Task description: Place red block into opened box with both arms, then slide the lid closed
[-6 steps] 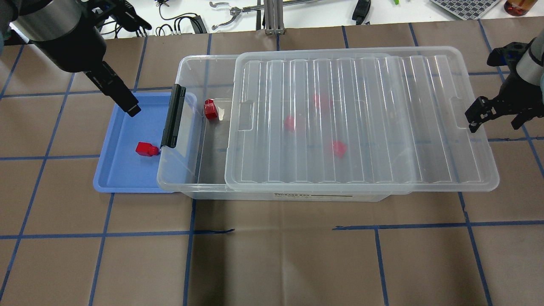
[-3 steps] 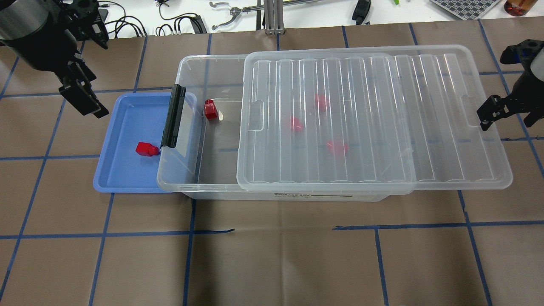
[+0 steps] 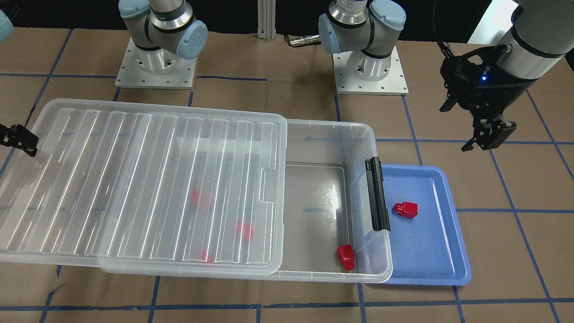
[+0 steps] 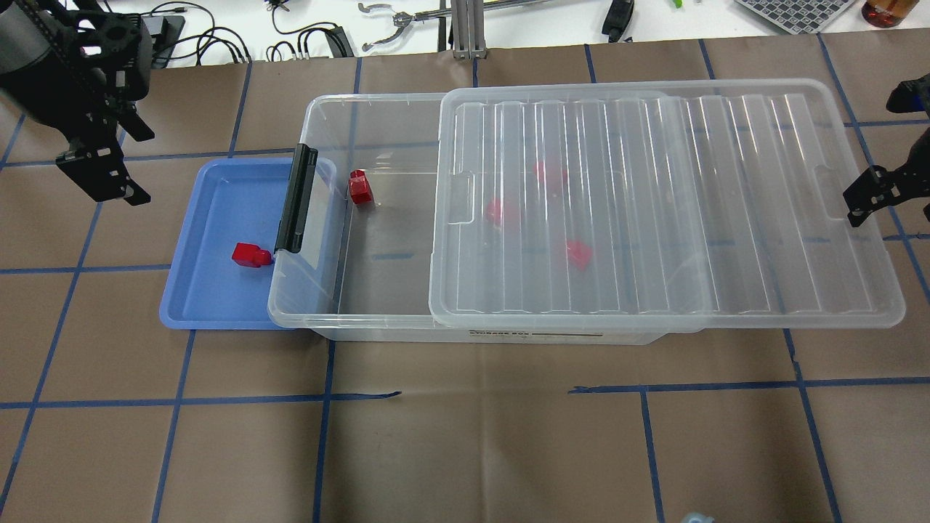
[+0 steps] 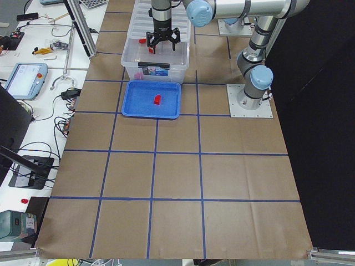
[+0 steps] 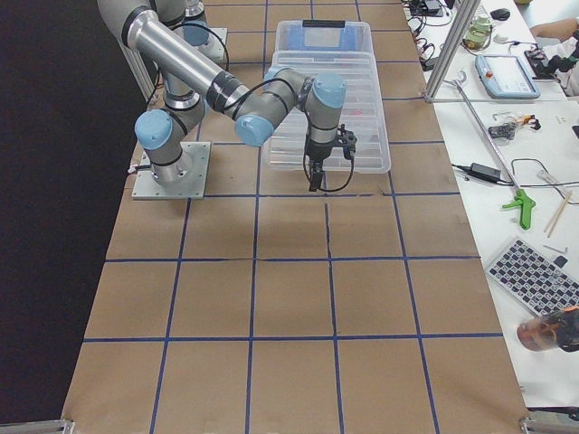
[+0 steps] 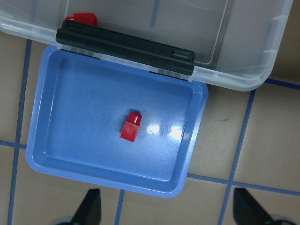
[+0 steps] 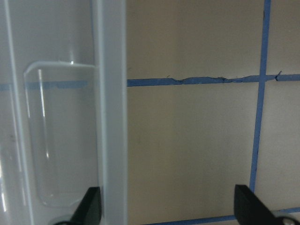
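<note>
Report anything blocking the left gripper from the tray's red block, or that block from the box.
Nothing visible lies between the left gripper and the small red plastic block on the blue tray. The clear plastic box has its end wall and black bar in between; the ridged clear lid leaves that end uncovered.

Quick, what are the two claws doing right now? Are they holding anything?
Left claw: open, holding nothing.
Right claw: open, at the edge of the lid, not clamped on it.
</note>
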Tool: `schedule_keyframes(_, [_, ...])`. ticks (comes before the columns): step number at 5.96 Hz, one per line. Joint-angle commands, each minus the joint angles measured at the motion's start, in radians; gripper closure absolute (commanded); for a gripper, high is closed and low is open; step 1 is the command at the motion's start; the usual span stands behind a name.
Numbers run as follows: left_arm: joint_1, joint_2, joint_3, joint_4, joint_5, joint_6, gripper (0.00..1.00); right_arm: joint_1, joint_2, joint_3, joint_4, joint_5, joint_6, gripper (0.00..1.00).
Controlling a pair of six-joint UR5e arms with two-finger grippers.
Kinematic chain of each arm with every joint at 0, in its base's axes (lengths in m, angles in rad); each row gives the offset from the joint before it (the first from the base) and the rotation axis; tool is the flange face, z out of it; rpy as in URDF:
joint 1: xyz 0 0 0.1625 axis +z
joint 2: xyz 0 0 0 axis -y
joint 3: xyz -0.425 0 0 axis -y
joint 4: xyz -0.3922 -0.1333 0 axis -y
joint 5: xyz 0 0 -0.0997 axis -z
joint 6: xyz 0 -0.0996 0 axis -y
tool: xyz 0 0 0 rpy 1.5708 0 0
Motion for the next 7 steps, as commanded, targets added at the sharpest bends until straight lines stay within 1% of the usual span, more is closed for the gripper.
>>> schedule_keyframes(1, [0.010, -0.019, -0.105, 0.137, -0.002, 0.084, 0.02, -0.018, 0.000, -0.001, -0.001, -0.001, -0.003, 0.00])
schedule_keyframes(3, [0.013, -0.026, -0.274, 0.352, -0.005, 0.088, 0.02, -0.020, -0.021, -0.019, 0.008, 0.002, 0.009, 0.00])
schedule_keyframes(4, [0.012, -0.061, -0.325, 0.415, -0.004, 0.133, 0.02, -0.009, -0.023, -0.074, 0.024, 0.014, 0.016, 0.00])
schedule_keyframes(5, [0.018, -0.112, -0.328, 0.441, -0.002, 0.201, 0.02, 0.026, -0.023, -0.146, 0.091, 0.016, 0.032, 0.00])
schedule_keyframes(6, [0.021, -0.165, -0.310, 0.448, 0.010, 0.212, 0.02, 0.096, -0.023, -0.229, 0.213, 0.016, 0.137, 0.00])
schedule_keyframes(7, [0.021, -0.215, -0.313, 0.502, 0.009, 0.217, 0.02, 0.159, -0.023, -0.299, 0.294, 0.042, 0.228, 0.00])
